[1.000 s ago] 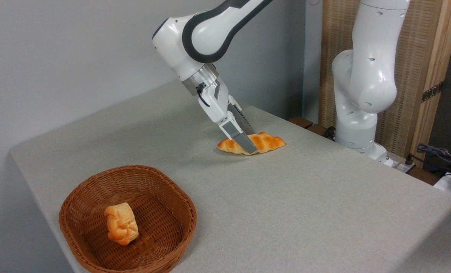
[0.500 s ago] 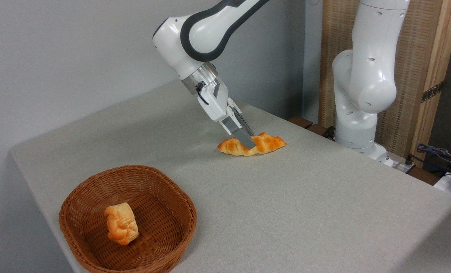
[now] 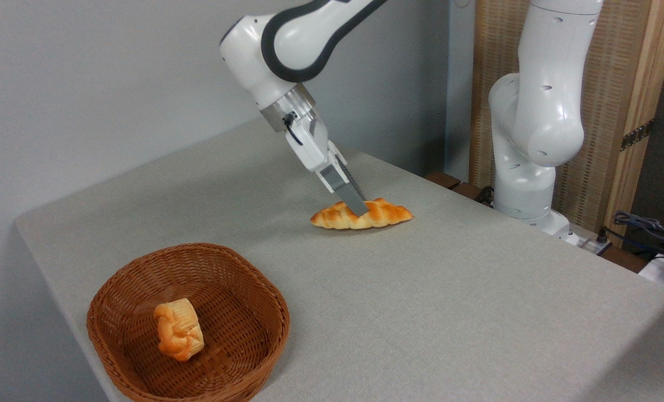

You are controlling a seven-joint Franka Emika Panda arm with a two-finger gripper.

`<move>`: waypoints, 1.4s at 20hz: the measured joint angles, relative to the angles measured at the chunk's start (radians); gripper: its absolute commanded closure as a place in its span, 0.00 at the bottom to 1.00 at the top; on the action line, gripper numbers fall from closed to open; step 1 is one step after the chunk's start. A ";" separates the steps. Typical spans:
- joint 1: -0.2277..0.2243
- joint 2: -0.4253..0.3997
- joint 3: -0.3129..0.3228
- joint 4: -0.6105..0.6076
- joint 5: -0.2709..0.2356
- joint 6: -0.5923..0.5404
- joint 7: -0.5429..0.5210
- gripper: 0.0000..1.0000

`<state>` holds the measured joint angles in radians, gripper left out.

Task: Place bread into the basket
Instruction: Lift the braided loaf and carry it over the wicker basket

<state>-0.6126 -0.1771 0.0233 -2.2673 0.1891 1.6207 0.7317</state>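
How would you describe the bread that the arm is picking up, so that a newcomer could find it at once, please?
On the grey table, look toward the far side, well beyond the brown wicker basket at the near left corner. There the gripper is closing its jaws on the bread. It is long, braided and pointed at both ends, unlike the small round bun lying in the basket.

The gripper (image 3: 359, 207) hangs over the far middle of the table (image 3: 449, 290), its fingers (image 3: 350, 195) slanting down and to the right onto the middle of the bread (image 3: 361, 215), which stretches left and right of them. Well to the lower left of the gripper, near the table's front left corner, sits the basket (image 3: 188, 324), with a small bun (image 3: 179, 336) inside it. To the gripper's right, beyond the table's far edge, stands the arm's base (image 3: 527, 167).
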 measured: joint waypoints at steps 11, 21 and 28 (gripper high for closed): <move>0.012 -0.001 0.015 0.108 0.003 0.001 -0.009 0.74; 0.019 0.028 0.224 0.357 0.005 0.170 -0.010 0.70; 0.019 0.191 0.346 0.454 -0.078 0.420 -0.010 0.16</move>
<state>-0.5939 0.0138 0.3688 -1.8135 0.1107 2.0410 0.7220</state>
